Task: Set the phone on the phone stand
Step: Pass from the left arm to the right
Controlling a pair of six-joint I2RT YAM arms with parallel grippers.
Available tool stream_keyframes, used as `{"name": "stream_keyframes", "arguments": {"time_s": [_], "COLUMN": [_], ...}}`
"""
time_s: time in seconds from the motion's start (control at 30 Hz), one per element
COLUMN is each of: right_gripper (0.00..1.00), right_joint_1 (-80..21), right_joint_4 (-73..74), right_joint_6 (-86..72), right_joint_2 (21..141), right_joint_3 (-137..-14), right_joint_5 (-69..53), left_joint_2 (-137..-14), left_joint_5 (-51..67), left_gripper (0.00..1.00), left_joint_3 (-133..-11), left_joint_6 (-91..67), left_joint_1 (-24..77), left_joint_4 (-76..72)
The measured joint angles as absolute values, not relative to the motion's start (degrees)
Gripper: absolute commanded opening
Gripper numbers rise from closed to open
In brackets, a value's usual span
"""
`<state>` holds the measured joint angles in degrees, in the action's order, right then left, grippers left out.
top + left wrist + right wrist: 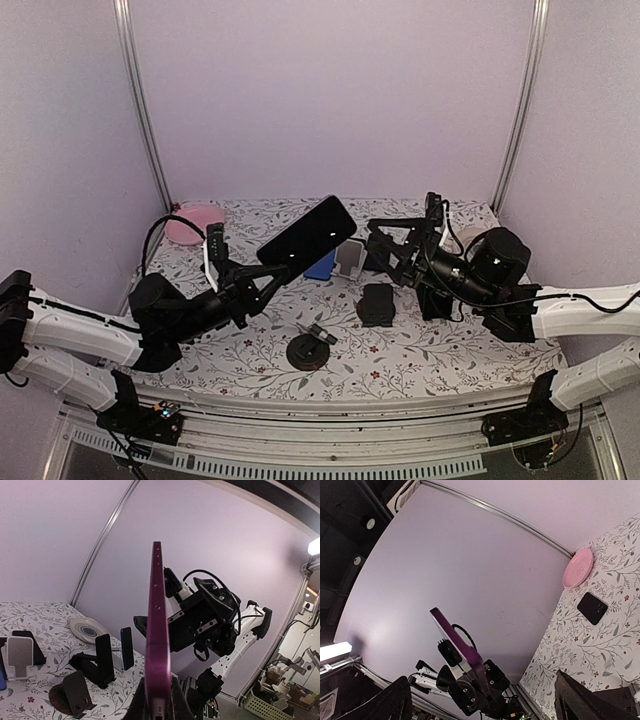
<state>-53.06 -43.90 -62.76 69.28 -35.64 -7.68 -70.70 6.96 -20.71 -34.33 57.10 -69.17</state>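
The left gripper (265, 275) gripped the phone (305, 240) by one end, its length free beyond the jaws, likely for the wide-open, empty right gripper (376, 247) opposite.

Phone (307, 243): slim slab, black screen, purple back & edges. Up in the air over table's mid-left, lower end pinched in left gripper (264, 272), top end tilted up toward 2 o'clock. On the table, seen from top: white stand (349, 257) at phone's 3–4 o'clock, black stand (376, 303) at 4, round-base stand (308, 350) at 6. Can't tell which is meant.
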Motion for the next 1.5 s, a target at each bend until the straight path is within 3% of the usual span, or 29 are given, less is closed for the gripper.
{"name": "stream_keyframes", "arguments": {"time_s": [0.67, 1.0, 1.5], "right_gripper": [0.99, 0.96, 0.85], "right_joint_1": [-55.99, -56.01, -55.99], "right_joint_4": [-40.14, -39.29, -37.30], "right_joint_6": [-63.42, -65.76, -71.33], "right_joint_2": [70.91, 72.60, 72.60], "right_joint_3": [-39.09, -40.03, -38.76], "right_joint_5": [-3.75, -3.14, 0.56], "left_joint_2": [-74.56, -74.76, -75.13], "left_joint_5": [9.63, -0.67, -13.45], "left_gripper": [0.00, 0.00, 0.00], "left_joint_3": [-26.44, -33.36, -34.79], "left_joint_6": [-28.12, -15.70, -3.27], "left_joint_1": [57.32, 63.66, 70.87], "left_joint_4": [-60.75, -45.69, -41.06]}}
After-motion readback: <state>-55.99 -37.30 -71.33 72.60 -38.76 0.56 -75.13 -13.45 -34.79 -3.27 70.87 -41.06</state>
